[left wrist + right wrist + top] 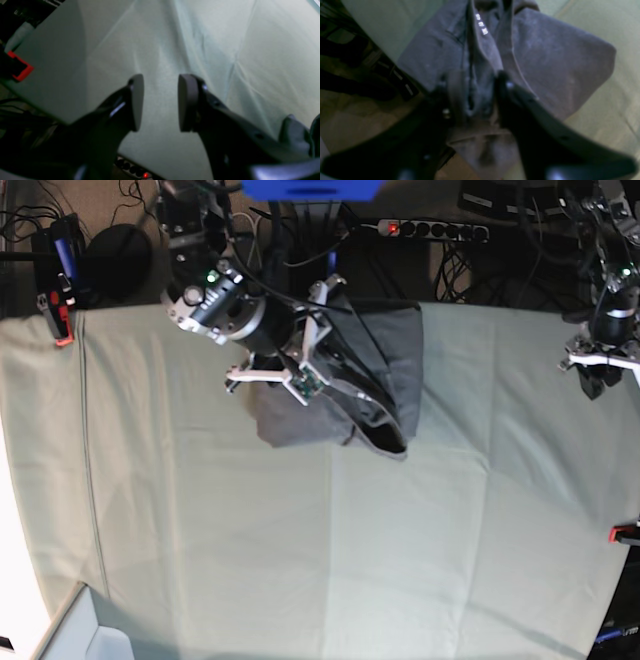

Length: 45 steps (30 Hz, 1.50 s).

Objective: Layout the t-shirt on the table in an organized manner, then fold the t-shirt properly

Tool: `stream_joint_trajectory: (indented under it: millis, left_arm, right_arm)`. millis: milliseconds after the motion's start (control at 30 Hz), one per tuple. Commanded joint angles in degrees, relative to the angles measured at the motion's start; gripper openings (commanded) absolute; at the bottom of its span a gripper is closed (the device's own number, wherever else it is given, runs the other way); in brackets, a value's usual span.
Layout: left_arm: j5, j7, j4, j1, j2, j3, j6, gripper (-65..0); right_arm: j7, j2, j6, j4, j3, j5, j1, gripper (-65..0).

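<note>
The dark grey t-shirt point(392, 352) lies bunched near the far edge of the table point(300, 530), partly hanging over it. In the right wrist view the t-shirt point(550, 60) is rumpled, with its white neck label point(481, 23) showing. My right gripper point(478, 96) is closing on a thick fold of the shirt near the collar, fabric filling the gap between its fingers. My left gripper point(160, 102) hangs open above bare cloth at the table's right side, away from the shirt, with nothing between its pads point(186, 102). In the base view the left gripper point(600, 375) is close to the table's edge.
Red clamps point(62, 330) point(625, 532) grip the table's edges, one also showing in the left wrist view point(21, 67). A power strip point(430, 228) and cables lie behind the far edge. A pale box corner point(80, 630) sits at the front left.
</note>
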Motion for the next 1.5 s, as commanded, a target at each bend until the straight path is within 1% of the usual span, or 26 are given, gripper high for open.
stream_joint_trajectory:
  millis: [0,67,133,467,733,1033,1233,1300,1467]
  left_arm:
    - [-0.2,-1.5,1.0,0.0,-0.8,-0.5,0.0,-42.8]
    - [-0.2,-1.5,1.0,0.0,-0.8,-0.5,0.0,-42.8]
    - [-0.2,-1.5,1.0,0.0,-0.8,-0.5,0.0,-42.8]
    - [-0.2,-1.5,1.3,0.0,-0.8,-0.5,0.0,-42.8]
    - [-0.2,-1.5,1.2,0.4,-0.8,-0.5,0.0,-42.8]
    - [-0.2,-1.5,1.6,0.4,-0.8,-0.5,0.0,-42.8]
    - [-0.2,-1.5,1.6,0.9,-0.8,-0.5,0.0,-42.8]
    - [-0.2,-1.5,1.6,1.1,-0.8,-0.5,0.0,-42.8]
    - [-0.2,-1.5,1.4,1.3,-0.8,-0.6,0.0,-42.8]
  right_arm:
    - [1.4,-0.6,0.6,0.9,-0.2,1.0,0.4,-55.8]
    - [1.4,-0.6,0.6,1.0,-0.3,1.0,0.1,-64.9]
    - [1.5,-0.6,0.6,1.1,-0.8,1.0,-0.2,-65.0]
    - [1.4,-0.2,0.6,5.6,-11.0,0.9,-2.7,-65.0]
    - [1.6,-0.2,0.6,5.3,-11.7,1.0,-3.5,-65.0]
    - [1.5,-0.4,0.6,4.7,-17.9,0.9,-2.9,-65.0]
    - [1.4,-0.3,0.6,1.2,-18.5,1.0,-1.2,-65.0]
    - [1.4,-0.5,0.6,-0.6,-18.5,0.9,-0.4,-62.0]
    - [1.5,-0.6,0.6,-1.5,-18.5,1.0,-0.3,-50.5]
